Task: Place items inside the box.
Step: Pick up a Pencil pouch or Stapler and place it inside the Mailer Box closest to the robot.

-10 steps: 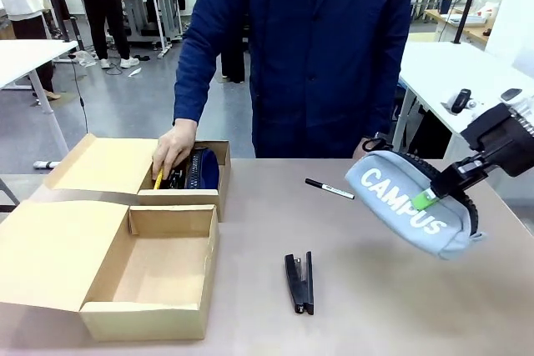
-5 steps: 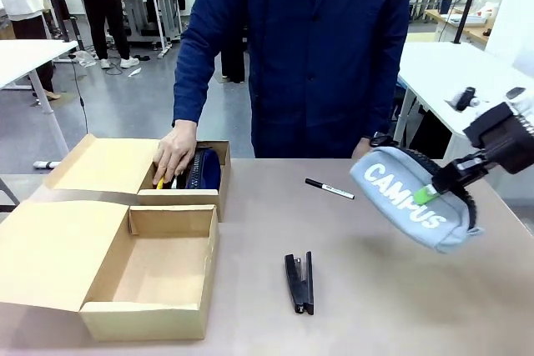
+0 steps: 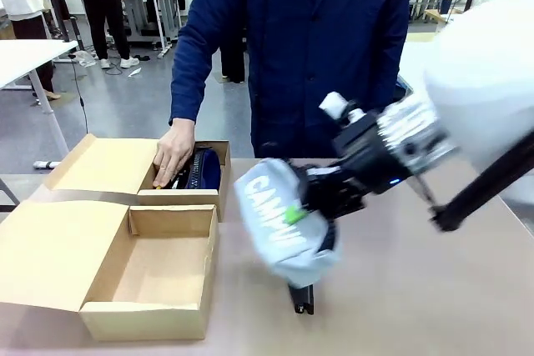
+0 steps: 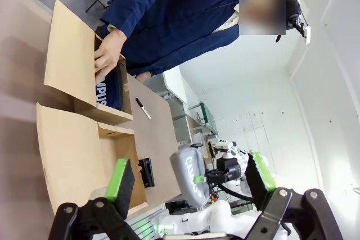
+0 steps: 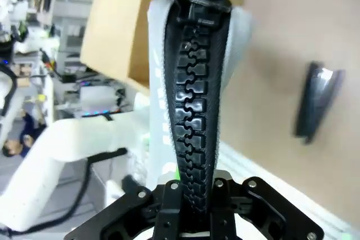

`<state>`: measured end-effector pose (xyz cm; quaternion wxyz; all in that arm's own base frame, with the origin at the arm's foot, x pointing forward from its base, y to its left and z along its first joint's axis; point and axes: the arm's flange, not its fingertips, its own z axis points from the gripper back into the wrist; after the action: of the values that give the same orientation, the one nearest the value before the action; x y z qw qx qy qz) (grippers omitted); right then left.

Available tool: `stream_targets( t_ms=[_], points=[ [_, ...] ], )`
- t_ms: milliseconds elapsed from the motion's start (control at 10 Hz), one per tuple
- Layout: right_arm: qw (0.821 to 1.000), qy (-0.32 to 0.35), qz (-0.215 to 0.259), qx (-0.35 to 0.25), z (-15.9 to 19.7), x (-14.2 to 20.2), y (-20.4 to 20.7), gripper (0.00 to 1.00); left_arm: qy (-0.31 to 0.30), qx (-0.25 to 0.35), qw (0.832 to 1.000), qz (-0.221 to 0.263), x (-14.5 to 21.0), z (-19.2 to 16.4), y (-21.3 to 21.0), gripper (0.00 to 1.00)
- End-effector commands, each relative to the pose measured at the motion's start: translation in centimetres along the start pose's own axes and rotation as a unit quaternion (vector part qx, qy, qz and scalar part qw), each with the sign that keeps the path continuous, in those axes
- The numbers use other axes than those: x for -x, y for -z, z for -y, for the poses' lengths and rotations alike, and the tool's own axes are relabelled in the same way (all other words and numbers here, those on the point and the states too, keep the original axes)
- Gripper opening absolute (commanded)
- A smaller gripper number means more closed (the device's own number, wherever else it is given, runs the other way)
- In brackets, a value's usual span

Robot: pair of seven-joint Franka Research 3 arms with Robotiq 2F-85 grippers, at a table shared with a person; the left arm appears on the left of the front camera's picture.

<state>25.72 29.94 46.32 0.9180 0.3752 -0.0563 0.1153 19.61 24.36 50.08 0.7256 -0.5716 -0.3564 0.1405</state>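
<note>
I hold the grey case [image 3: 265,198] by its zip [image 5: 194,99] in my clenched right hand [image 3: 294,214], and, swinging loose, it could snag the box [image 3: 146,323] wall.

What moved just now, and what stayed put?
The right gripper, still shut on the grey pencil case, swung it from the table's right side leftward to the middle, near the stapler and closer to the box. Nothing was grabbed or dropped. The person's hand stayed in the box's far compartment beside the navy pencil case; the stapler did not move.
</note>
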Motion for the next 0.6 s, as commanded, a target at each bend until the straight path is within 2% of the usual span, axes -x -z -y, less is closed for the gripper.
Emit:
stream_targets(
  t_ms=[0, 100, 200, 300, 400, 500],
  points=[
    [0.999, 0.016, 0.014, -0.031, -4.0, -2.6, 5.7, 0.07, 0.009, 0.012, 1.0, 0.006, -0.1, 0.2, -0.1, 1.0],
    [0.998, 0.017, 0.038, -0.056, -6.5, -3.1, 8.3, 0.07, 0.009, 0.012, 1.0, 0.006, -0.1, 0.2, -0.1, 1.0],
    [0.994, 0.016, 0.095, -0.057, -7.8, -3.8, 10.1, 0.07, 0.009, 0.012, 1.0, 0.006, -0.1, 0.2, -0.1, 1.0],
    [0.994, -0.018, 0.105, -0.031, -6.3, -4.4, 9.3, 0.07, 0.009, 0.012, 1.0, 0.006, -0.1, 0.2, -0.1, 1.0],
    [0.998, 0.029, 0.03, -0.044, -7.0, -1.5, 7.5, 0.07, 0.009, 0.012, 1.0, 0.006, -0.1, 0.2, -0.1, 1.0],
    [0.998, 0.029, 0.03, -0.044, -7.0, -1.5, 7.5, 0.07, 0.009, 0.012, 1.0, 0.006, -0.1, 0.2, -0.1, 1.0]
  ],
)
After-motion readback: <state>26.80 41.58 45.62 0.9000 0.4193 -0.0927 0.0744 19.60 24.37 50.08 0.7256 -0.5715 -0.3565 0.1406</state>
